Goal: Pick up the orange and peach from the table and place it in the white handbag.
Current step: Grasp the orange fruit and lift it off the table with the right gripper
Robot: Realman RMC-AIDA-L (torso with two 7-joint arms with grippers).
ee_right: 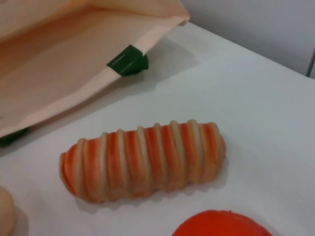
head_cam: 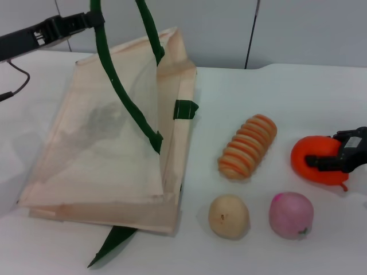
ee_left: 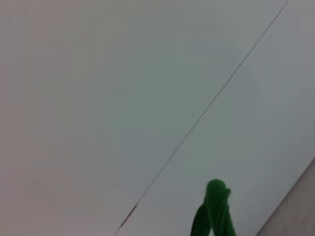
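Note:
The orange (head_cam: pixel 312 166) lies on the table at the far right; its top also shows in the right wrist view (ee_right: pixel 221 225). My right gripper (head_cam: pixel 330 153) reaches in from the right edge and lies against the orange's right side. The pink peach (head_cam: pixel 291 215) sits in front of the orange, apart from the gripper. The white handbag (head_cam: pixel 109 160) lies on the left with its mouth toward the fruits; it also shows in the right wrist view (ee_right: pixel 59 64). My left gripper (head_cam: pixel 92 22) is shut on the bag's green handle (head_cam: pixel 123 97) and holds it up; the handle also shows in the left wrist view (ee_left: pixel 214 211).
An oblong orange-and-tan striped piece (head_cam: pixel 248 146) lies between the bag and the orange; it also shows in the right wrist view (ee_right: pixel 142 160). A beige round fruit (head_cam: pixel 228 216) sits left of the peach. The second green handle (head_cam: pixel 112 243) sticks out under the bag's front edge.

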